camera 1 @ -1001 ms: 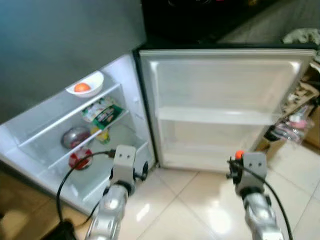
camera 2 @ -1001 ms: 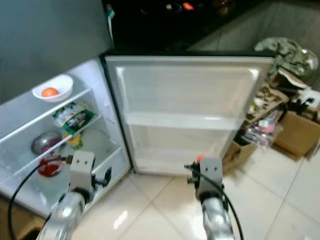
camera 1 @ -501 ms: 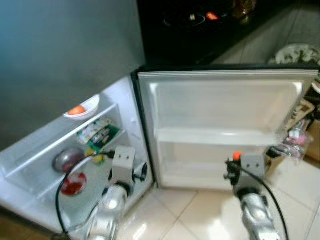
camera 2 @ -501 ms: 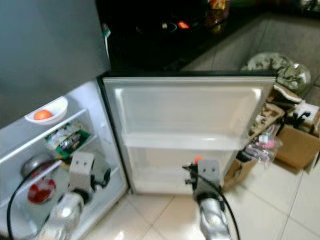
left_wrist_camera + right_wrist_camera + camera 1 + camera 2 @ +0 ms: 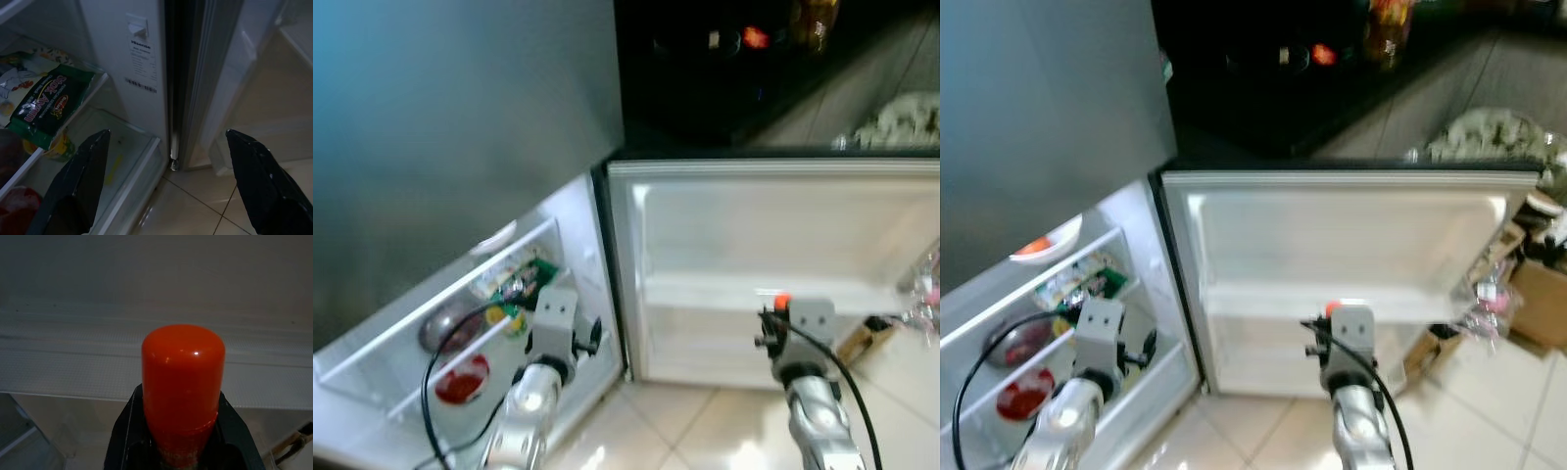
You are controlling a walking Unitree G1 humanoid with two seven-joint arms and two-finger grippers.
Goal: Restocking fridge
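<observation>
Restocking is proceeding with the fridge compartment on the robot's left and its open door ahead. Inside, a green packet is lying on a middle shelf above a red-lidded container. The left gripper is hovering empty near the hinge, fingers spread wide. The right gripper is clamping an orange-capped bottle, facing the door shelf (apparently bare). Judgement: lift the bottle above the shelf rail, keep it upright, lower it behind the rail, then release. The wrist views are resolving the packet and the clamped cap; the head views are showing the whole layout.
</observation>
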